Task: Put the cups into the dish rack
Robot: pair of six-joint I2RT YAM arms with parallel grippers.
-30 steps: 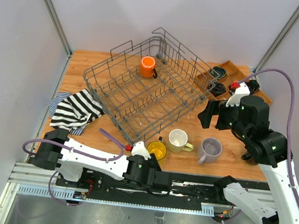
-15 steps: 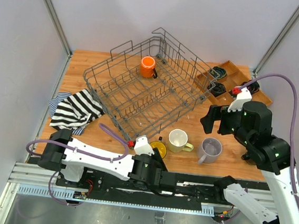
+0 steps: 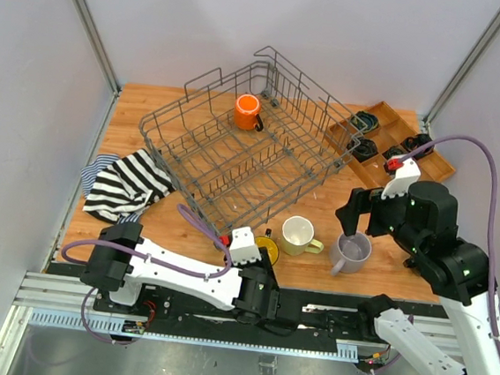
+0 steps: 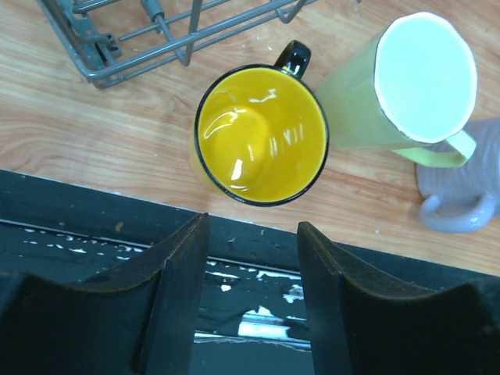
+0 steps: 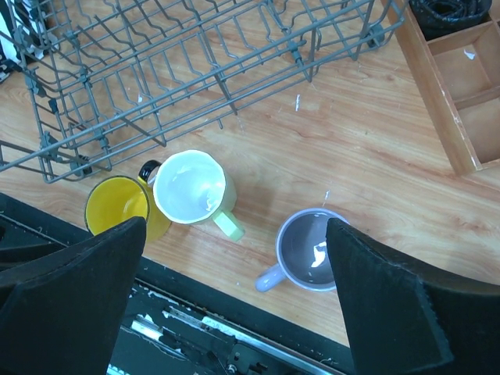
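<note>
The dish rack point(image 3: 235, 155) sits at an angle on the far middle of the wooden desk point(image 3: 133, 110). One orange mug point(image 3: 247, 112) is already inside it, toward its far side. Whether that mug stands mouth up or mouth down cannot be told.

Three mugs stand upright on the desk in a row, just near of the rack's near corner:
- **Left:** the yellow mug point(image 4: 262, 133), with a black rim and a black handle pointing toward the rack.
- **Middle:** the pale cream-yellow mug point(image 5: 191, 187), just beside the yellow one, with its handle pointing right.
- **Right:** the lavender-grey mug point(image 5: 312, 250), a little apart from the other two, with its handle turned near and left.

The left gripper point(image 4: 254, 233) is low over the near edge of the desk, directly near of the yellow mug. Its fingers point(image 4: 180, 289) are parted with nothing between them, and the mug is just beyond the fingertips, not touched.

The right gripper point(image 5: 234, 228) hangs above the cream-yellow and lavender-grey mugs. It is spread wide and holds nothing.

A black-and-white striped cloth point(image 3: 126, 184) lies at the left of the rack. A brown wooden tray point(image 3: 397, 135) with compartments sits at the far right.
</note>
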